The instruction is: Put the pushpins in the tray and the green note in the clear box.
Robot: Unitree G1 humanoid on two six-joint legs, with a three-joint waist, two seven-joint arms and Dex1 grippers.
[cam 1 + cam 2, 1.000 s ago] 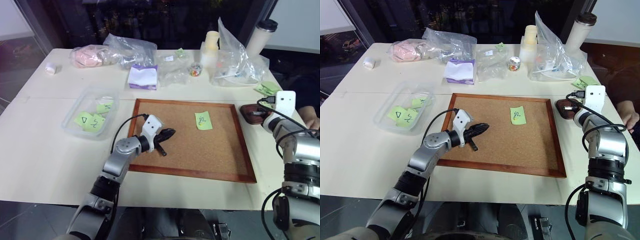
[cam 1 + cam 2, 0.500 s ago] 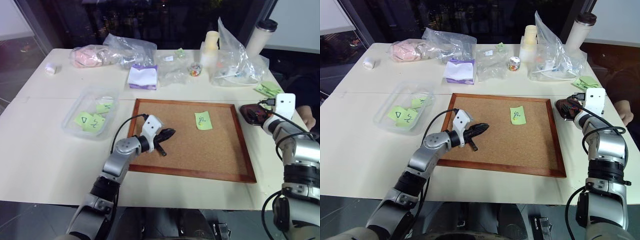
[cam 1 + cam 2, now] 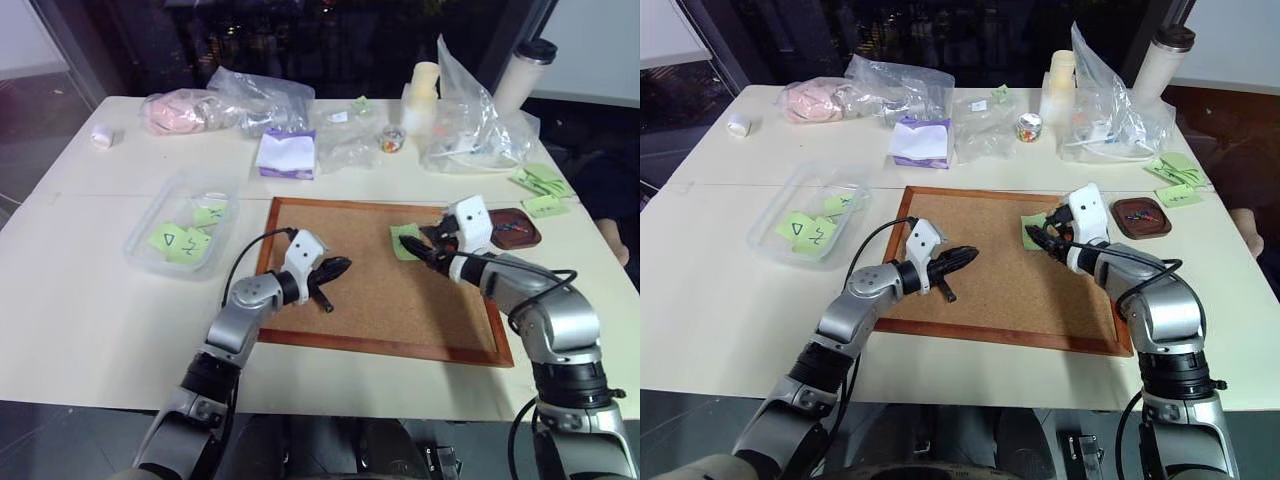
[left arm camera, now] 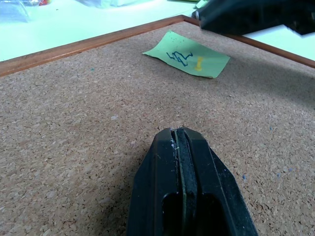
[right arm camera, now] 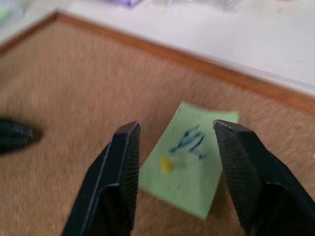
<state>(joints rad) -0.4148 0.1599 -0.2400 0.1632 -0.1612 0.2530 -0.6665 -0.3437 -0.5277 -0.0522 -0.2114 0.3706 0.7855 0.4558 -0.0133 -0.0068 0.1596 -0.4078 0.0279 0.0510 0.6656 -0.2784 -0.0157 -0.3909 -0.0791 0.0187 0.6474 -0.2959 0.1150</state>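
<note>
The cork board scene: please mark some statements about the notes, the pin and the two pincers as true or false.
1. The light-green square sticky note with a blue scribble lies on the wood-framed cork board. True.
2. A yellow pushpin is stuck in that note. True.
3. The right pincer is shut on the note. False: its fingers are apart, one on each side of the note, holding nothing.
4. The left pincer is open. False: its fingers are pressed together, empty, over the board.
5. The shallow clear plastic box holds nothing. False: several green notes lie in it.
6. The small dark reddish-brown tray sits on the table beside the board's right edge. True.
</note>
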